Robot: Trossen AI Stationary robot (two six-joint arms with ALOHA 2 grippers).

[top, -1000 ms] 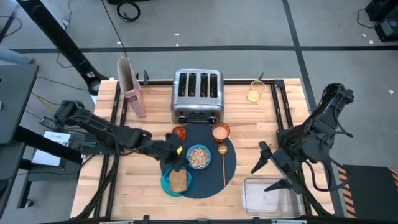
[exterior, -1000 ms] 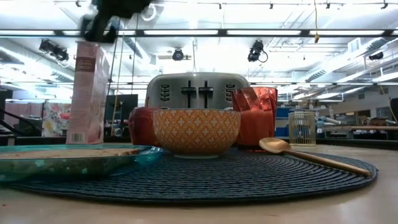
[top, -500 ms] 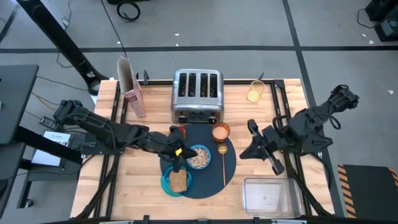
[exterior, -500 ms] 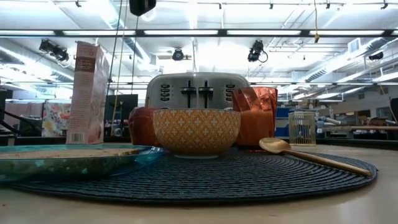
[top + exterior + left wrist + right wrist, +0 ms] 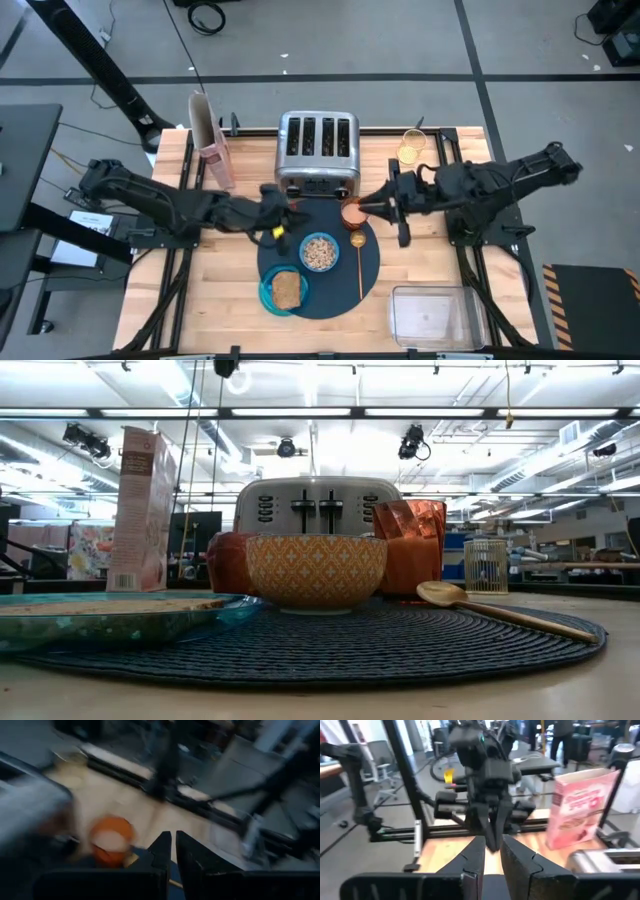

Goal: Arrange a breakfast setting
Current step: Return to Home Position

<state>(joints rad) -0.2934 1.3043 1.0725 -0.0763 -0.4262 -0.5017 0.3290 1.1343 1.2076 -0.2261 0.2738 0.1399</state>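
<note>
The round dark mat [image 5: 372,272] lies near the table's middle. On it are the patterned bowl [image 5: 319,251] of cereal, the blue plate [image 5: 266,293] with the toast [image 5: 287,290], the gold spoon [image 5: 359,266] and the copper cup [image 5: 353,213]. The red apple [image 5: 232,563] sits at the mat's far left rim. My left gripper [image 5: 283,215] [image 5: 173,845] hovers shut above the apple, pointing at the cup. My right gripper [image 5: 368,207] [image 5: 493,851] hovers slightly open just right of the cup, facing the left one. Neither holds anything.
The steel toaster [image 5: 318,152] stands behind the mat. The pink cereal box [image 5: 212,140] stands upright at the far left. A glass jar [image 5: 410,148] is at the far right and a clear tub [image 5: 435,315] at the near right corner.
My left gripper has risen from above the plate and toast, gone toward the far edge over the apple, and rolled. My right arm has swung from the table's right side in toward the copper cup, and its wide-open fingers have mostly closed. Nothing on the mat has moved.
</note>
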